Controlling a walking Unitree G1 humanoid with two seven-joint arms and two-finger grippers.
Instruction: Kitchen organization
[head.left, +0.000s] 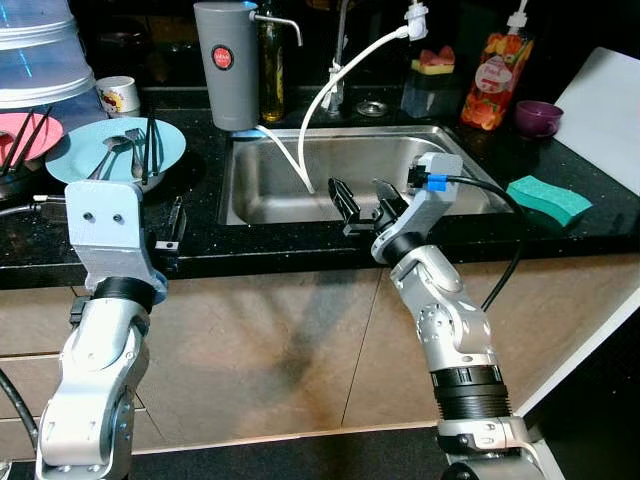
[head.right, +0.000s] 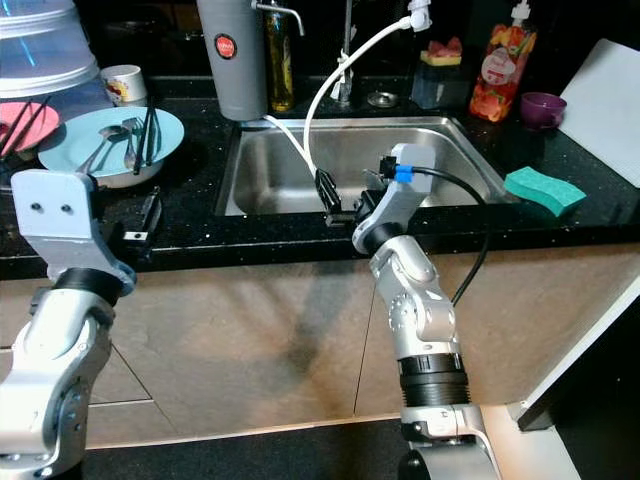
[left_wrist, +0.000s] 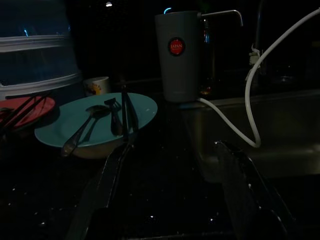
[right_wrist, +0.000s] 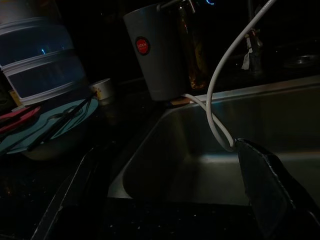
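Right gripper (head.left: 365, 204): fingers spread wide, holding nothing, poised over near rim of steel sink (head.left: 262, 205). Left gripper (head.left: 168, 228): fingers also apart, empty, low over black counter (head.left: 250, 250), just near of the light-blue plate (head.left: 170, 141).

Step, as judged: approach, no grasp made. Next move likely calls for left gripper to reach far-left onto the plate.

Plate sits left of sink, carrying spoon (left_wrist: 80, 134), fork (left_wrist: 114, 117) and dark chopsticks (left_wrist: 129, 112), lying loose. White hose (head.left: 325, 100) droops into sink; green sponge (head.left: 549, 198) far right
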